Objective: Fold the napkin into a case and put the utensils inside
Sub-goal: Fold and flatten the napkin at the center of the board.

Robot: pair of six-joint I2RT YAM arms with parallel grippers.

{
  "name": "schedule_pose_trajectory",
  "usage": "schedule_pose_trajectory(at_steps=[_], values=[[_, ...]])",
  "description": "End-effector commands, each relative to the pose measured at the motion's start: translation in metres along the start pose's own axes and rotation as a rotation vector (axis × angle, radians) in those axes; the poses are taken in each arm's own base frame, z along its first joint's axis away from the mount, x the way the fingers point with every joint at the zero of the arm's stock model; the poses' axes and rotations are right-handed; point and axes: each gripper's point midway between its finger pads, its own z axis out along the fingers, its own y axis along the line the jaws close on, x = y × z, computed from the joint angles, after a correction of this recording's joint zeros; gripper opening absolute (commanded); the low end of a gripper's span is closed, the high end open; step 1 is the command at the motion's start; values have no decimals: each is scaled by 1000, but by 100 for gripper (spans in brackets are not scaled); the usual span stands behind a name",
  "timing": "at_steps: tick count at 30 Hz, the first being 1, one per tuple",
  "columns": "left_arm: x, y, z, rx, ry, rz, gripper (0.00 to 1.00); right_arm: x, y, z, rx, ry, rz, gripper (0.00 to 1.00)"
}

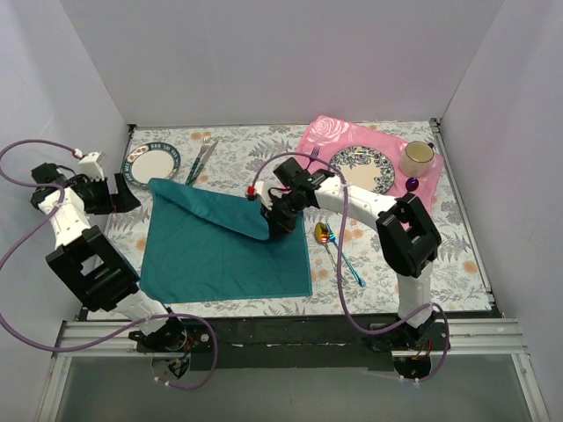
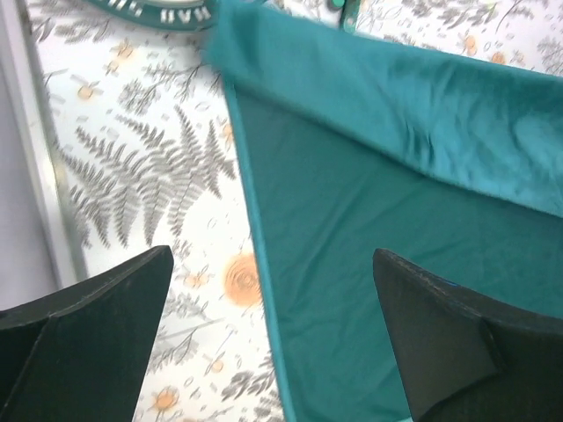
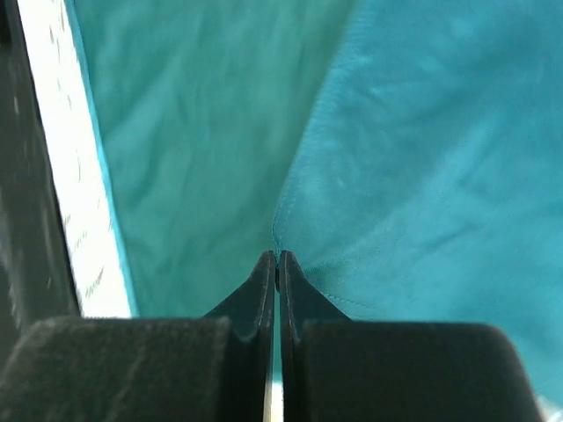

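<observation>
Right fingers pinch napkin edge.

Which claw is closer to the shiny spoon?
Right. The right gripper, pinching the napkin's lifted edge, is close beside the spoon. The left gripper hangs open beyond the napkin's opposite side.

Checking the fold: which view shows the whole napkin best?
The top external view: the whole napkin shows, a corner held folded over by the right gripper. Left wrist sees only its left edge and the fold; right wrist only the pinched cloth up close.
</observation>
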Motion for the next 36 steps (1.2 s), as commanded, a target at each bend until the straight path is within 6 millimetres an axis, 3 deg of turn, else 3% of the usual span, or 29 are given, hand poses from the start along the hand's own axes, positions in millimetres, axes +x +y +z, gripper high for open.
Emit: schedule_pose_trajectory(at_steps=[1, 6, 9, 11, 13, 14, 18, 20, 21, 23, 28, 33, 36], values=[[-2, -6, -30, 50, -25, 115, 98, 13, 23, -36, -5, 0, -44, 1], [3, 8, -40, 15, -61, 217, 98, 22, 27, -39, -22, 17, -11, 1], [20, -1, -40, 58, -53, 373, 98, 18, 17, -48, -17, -12, 40, 1], [43, -13, -37, 96, -23, 461, 98, 16, 11, -54, -3, -25, 50, 1], [49, -14, -37, 78, -23, 500, 98, 14, 6, -58, 17, -48, 46, 1], [57, -14, -35, 70, -6, 478, 98, 14, 5, -58, 24, -54, 47, 1], [54, -11, -33, 50, -4, 384, 98, 16, 3, -57, 43, -56, 57, 1], [57, -12, -30, 30, -7, 257, 98, 18, -1, -57, 61, -49, 59, 1], [51, 4, -28, -53, -21, 245, 98, 18, -1, -57, 68, -48, 55, 1], [46, 6, -25, -131, -27, 150, 98, 18, -4, -60, 95, -55, 24, 1], [63, 7, -15, -261, 37, 152, 98, 24, -13, -62, 135, -11, -33, 1], [83, -6, -5, -197, 132, 143, 98, 43, -11, -50, 84, 70, -8, 1], [93, 8, 5, -229, 179, 57, 97, 44, -12, -52, 111, 60, -25, 1]])
